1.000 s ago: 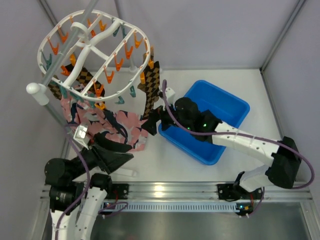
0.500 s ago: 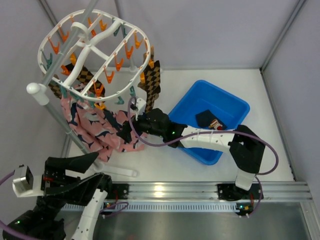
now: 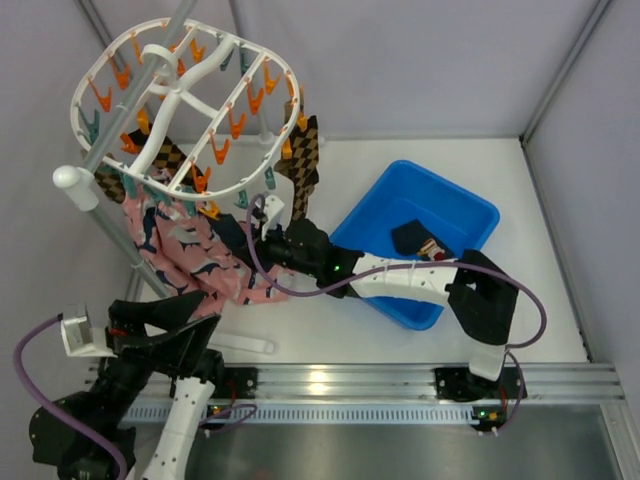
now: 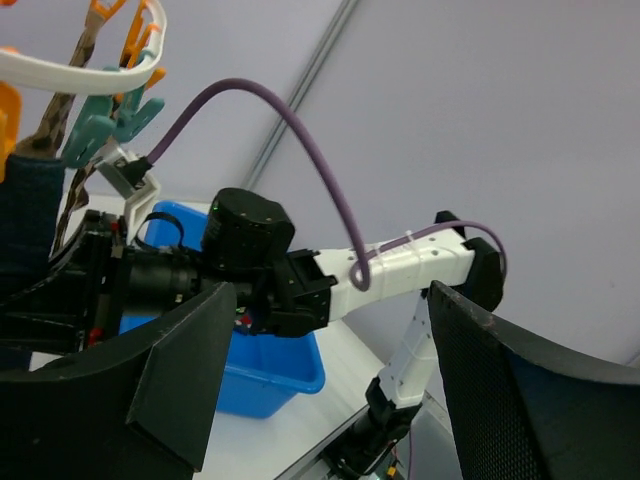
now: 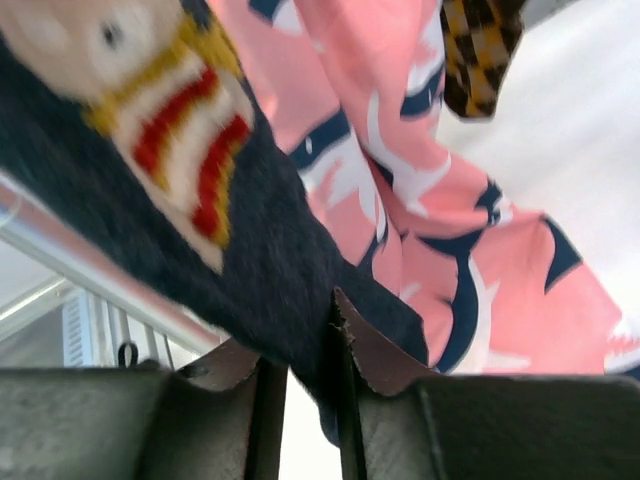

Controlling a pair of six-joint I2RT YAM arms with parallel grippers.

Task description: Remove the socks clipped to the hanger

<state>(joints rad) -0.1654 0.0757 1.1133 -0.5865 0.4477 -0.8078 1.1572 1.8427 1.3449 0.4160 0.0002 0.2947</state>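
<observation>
**Top view.** The hanger (image 3: pixel 178 100) hangs tilted at the back left, above and behind the right jaws. The right arm (image 3: pixel 400 280) reaches left across the near rim of the blue bin (image 3: pixel 455 205). Its jaws sit at a navy sock (image 3: pixel 230 232) under the hanger's near edge, but the grip cannot be told from here. Pink socks (image 3: pixel 180 250) hang just left of those jaws and a checkered sock (image 3: pixel 305 150) just behind them. Bare table (image 3: pixel 350 165) lies open behind and to the right of them, up to the back wall. The left jaws are held high at the near left, near the pink socks' lower hem; I cannot tell whether they touch it. Only this view shows a dark cloth (image 3: pixel 408 236) inside the bin.

**Left wrist view.** Its 2 fingers (image 4: pixel 170 390) are spread wide with nothing between them. Past the gap are the right arm, a looping purple cable (image 4: pixel 300 130) and the bin's corner. Up and left of the jaws are the hanger's rim and a teal clip (image 4: pixel 105 120).

**Right wrist view.** Only here is the grip plain: the 2 fingers (image 5: pixel 225 395) are pressed together on a fold of the navy sock, which carries a yellow, red and white mark. The pink socks hang above the jaws to the right, and bare table lies open further right.
</observation>
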